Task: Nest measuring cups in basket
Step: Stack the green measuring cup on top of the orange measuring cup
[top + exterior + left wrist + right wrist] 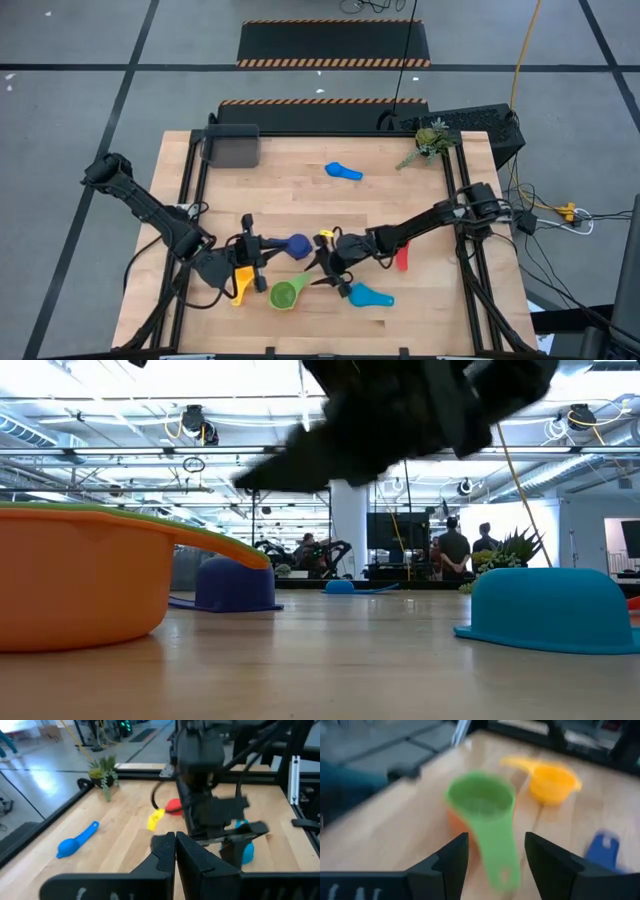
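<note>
- While the right hand (492,857) hangs low over the front middle of the worktop (300,190), its fingers stand apart with nothing between them; the green cup (482,802) lies just ahead of it, sitting on an orange cup (283,296) whose rim shows beneath.
- Left hand (175,851) is pressed shut and empty, just left of the dark blue cup (296,244).
- A yellow cup (241,282) lies by the left hand, near the front edge.
- One light blue cup (368,295) rests upside down near the green one; the other light blue cup (343,171) lies alone farther back.
- The red cup (402,258) lies beneath the right arm.
- The basket (231,146) sits at the back left corner, well apart from every cup.
- A plant sprig (430,142) lies at the back right.
</note>
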You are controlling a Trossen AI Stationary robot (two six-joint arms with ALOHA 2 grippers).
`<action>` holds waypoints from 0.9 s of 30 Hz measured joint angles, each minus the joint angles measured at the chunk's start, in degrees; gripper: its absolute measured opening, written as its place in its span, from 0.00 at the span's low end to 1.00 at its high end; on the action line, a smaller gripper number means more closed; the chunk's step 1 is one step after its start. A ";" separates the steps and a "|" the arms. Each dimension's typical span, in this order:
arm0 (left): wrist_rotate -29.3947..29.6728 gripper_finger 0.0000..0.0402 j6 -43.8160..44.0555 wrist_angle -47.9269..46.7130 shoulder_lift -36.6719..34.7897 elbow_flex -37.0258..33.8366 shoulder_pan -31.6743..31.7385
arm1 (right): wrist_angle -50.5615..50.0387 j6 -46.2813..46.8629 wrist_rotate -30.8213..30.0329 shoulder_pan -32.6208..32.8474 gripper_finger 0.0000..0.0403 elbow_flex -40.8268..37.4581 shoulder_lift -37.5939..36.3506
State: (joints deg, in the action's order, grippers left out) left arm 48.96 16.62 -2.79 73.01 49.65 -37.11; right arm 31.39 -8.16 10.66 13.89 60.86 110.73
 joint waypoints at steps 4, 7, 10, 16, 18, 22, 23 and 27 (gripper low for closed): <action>-0.80 0.05 0.02 -0.01 0.00 0.00 0.90 | -6.06 0.85 -0.09 0.09 0.55 5.62 1.72; -1.37 0.05 0.04 0.00 0.00 0.00 1.23 | -10.78 2.34 -0.11 0.12 0.61 7.76 3.19; -1.52 0.05 0.04 -0.09 0.00 0.00 1.21 | -10.40 2.59 -0.14 0.17 0.64 8.38 4.82; -1.55 0.05 -0.02 -0.13 0.00 0.00 0.67 | -6.23 1.39 0.13 -0.29 0.65 8.37 7.41; -1.56 0.05 -0.02 -0.17 0.00 0.00 0.56 | -6.42 1.51 1.08 -0.54 0.64 8.37 7.95; -1.57 0.05 -0.02 -0.22 0.00 0.00 0.55 | -6.97 2.56 3.03 -1.05 0.64 8.35 8.32; -1.57 0.05 0.00 -0.23 0.00 -0.02 0.55 | -7.03 2.72 3.14 -1.11 0.64 8.35 8.32; -1.57 0.05 0.00 -0.44 0.00 0.00 0.53 | -8.07 2.29 3.12 -1.19 0.64 8.35 8.33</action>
State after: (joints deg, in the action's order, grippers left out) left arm 47.40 16.62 -3.22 73.01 49.65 -36.58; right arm 23.32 -5.87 13.77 12.70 69.21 119.06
